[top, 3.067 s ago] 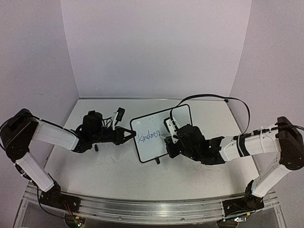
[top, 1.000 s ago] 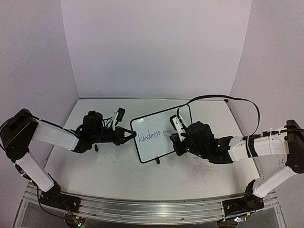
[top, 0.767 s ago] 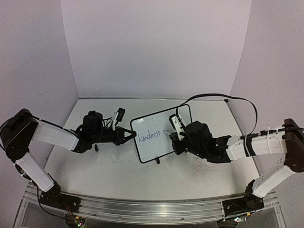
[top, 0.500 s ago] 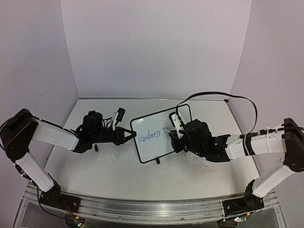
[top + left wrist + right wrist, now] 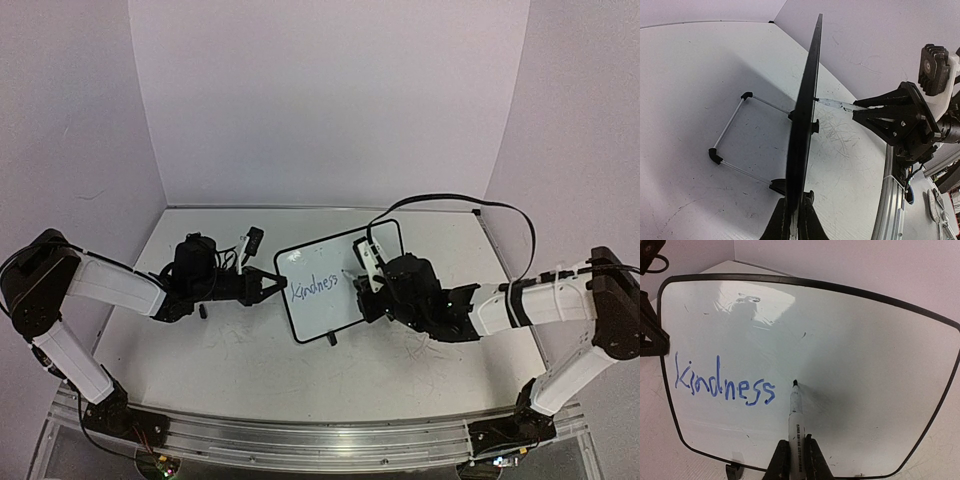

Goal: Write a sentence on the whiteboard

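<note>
The right gripper (image 5: 796, 452) is pinching a marker (image 5: 795, 407), its tip meeting the whiteboard (image 5: 865, 355) just right of the sentence (image 5: 722, 385), which reads only "Kindness". The left gripper (image 5: 792, 220) is clamping the board's edge, steadying it upright on the table (image 5: 250, 365). Next comes "is", probably needing a small gap first.

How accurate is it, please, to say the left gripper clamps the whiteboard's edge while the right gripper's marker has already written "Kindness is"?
One part is off: the right wrist view shows only "Kindness" on the whiteboard, no "is" yet. The left gripper does clamp its edge, and the right gripper holds the marker.
</note>
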